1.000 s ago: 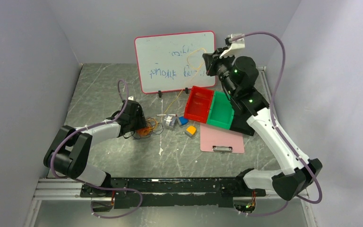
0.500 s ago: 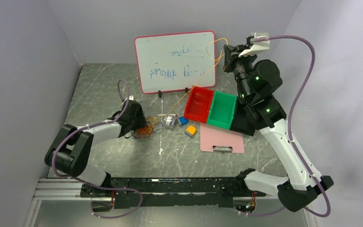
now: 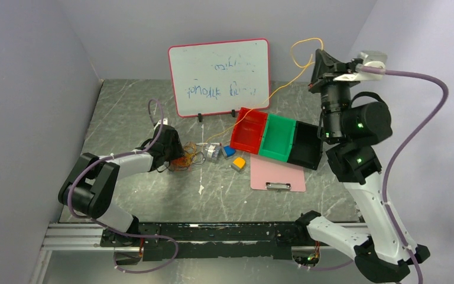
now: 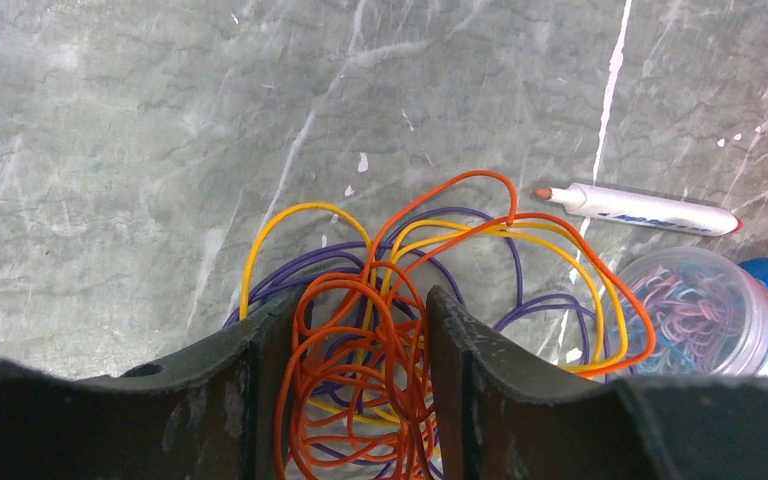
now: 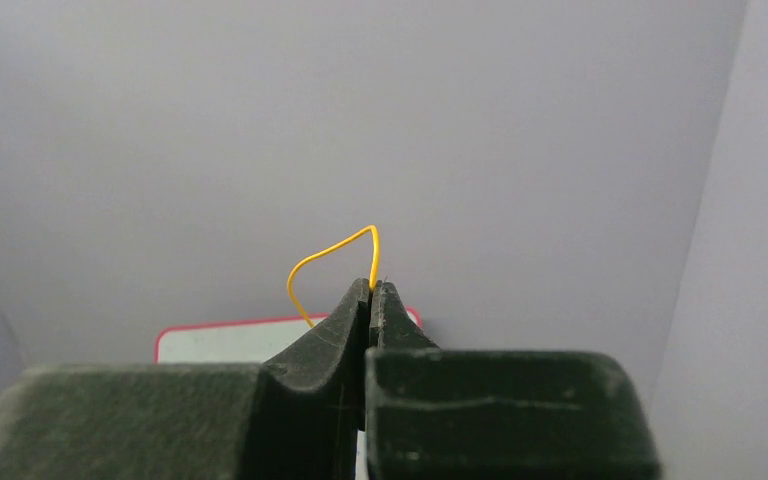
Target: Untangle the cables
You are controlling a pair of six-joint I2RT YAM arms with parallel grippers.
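Overhead, right claw (image 5: 371, 288) pinches yellow cable (image 5: 375, 250); left claw (image 4: 358, 296) (half-open) straddles tangle (image 4: 360, 375) beside marker (image 4: 640, 208).

The left arm (image 3: 125, 161) and right arm (image 3: 369, 198) wear white shells with black joints. A mauve hose (image 3: 417, 74) runs along each. Green lights (image 3: 359, 125) glow on the right arm. At 6 o'clock sits a black base rail (image 3: 213, 231). The left gripper (image 4: 360, 293) has dark, scuffed fingers (image 4: 250, 400).

Three bins (image 3: 278, 139), two blocks (image 3: 239, 163), one whiteboard (image 3: 219, 71)

Cables (image 3: 183, 160) left of jar (image 3: 213, 152); bins (image 3: 276, 139) right; whiteboard (image 3: 219, 77) behind.
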